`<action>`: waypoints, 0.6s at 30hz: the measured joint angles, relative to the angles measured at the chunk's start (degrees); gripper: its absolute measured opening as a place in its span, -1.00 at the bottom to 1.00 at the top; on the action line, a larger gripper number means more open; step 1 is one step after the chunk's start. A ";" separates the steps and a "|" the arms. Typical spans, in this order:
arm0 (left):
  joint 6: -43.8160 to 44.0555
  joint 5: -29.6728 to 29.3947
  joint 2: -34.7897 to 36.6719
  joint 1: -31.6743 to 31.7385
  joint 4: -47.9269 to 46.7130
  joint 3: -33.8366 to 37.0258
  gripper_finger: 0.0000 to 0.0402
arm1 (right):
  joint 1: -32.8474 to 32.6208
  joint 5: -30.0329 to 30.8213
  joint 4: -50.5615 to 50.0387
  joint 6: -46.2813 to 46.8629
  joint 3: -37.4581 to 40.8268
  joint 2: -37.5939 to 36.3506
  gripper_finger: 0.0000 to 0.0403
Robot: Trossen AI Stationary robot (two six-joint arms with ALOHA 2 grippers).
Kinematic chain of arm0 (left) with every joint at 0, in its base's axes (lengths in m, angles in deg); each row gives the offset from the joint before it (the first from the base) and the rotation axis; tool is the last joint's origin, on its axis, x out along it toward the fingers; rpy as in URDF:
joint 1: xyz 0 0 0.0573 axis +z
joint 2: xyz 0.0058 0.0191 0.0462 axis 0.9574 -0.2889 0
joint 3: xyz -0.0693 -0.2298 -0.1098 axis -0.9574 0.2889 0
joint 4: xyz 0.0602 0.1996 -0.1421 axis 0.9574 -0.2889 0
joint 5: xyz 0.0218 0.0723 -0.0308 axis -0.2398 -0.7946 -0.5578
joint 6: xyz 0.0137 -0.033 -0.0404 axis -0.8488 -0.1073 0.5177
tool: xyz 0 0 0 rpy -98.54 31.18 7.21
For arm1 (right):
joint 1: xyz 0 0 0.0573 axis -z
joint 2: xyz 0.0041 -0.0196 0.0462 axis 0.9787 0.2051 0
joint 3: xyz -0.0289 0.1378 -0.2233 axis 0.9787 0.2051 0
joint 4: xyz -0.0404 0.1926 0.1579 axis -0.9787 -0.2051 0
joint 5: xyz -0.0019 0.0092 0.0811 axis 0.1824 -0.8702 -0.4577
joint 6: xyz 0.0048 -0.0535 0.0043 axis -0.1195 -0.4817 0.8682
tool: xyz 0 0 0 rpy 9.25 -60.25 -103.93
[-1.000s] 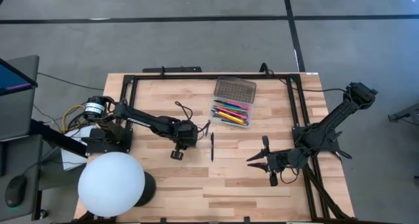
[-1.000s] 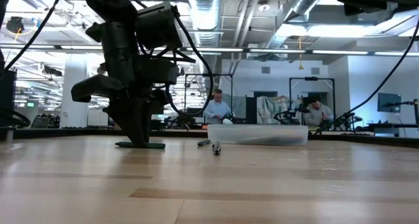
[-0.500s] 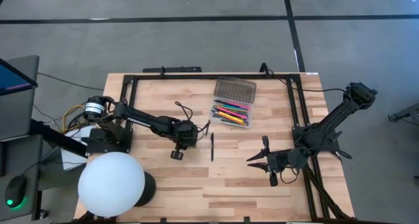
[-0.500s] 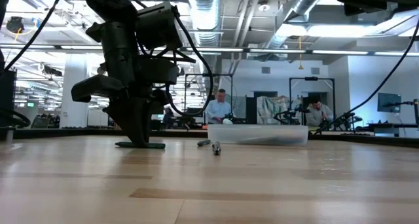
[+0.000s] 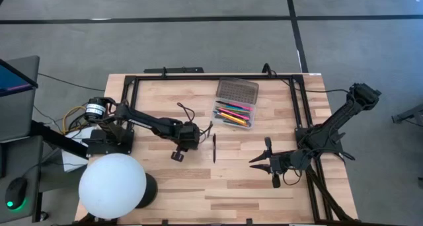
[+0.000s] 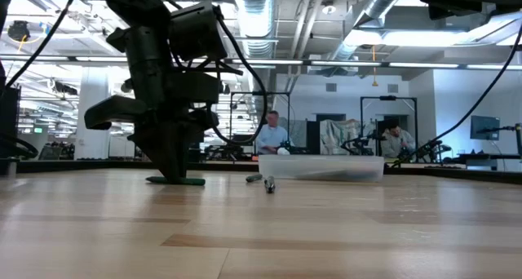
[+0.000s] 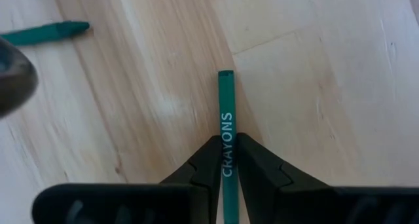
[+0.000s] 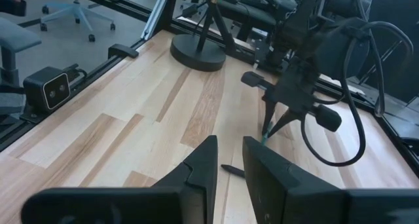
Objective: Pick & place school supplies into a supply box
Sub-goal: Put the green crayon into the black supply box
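A pale wooden bench [image 5: 231, 180] of lengthwise planks carries a black metal frame [image 5: 211, 76] along its far edge and sides. The open supply box [image 5: 232, 115] lies on it toward the far side, coloured pens inside, its dotted lid [image 5: 237, 90] flat just beyond. A dark pen [image 5: 214, 147] lies alone on the wood near the middle. A green crayon [image 7: 225, 119] rests on the planks; another green crayon [image 7: 46, 32] lies near it.

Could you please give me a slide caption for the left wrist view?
Left gripper shut on a green crayon above the wooden table; another green crayon lies nearby.
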 joint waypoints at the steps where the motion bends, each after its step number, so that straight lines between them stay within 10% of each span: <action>1: -0.60 -0.13 0.00 -0.17 0.28 0.00 -0.79 | 0.01 0.00 0.00 0.00 0.00 0.00 -0.67; 18: -2.46 0.36 0.00 -0.34 2.64 0.02 -0.79 | 0.02 0.00 0.00 -0.02 0.00 0.00 -0.67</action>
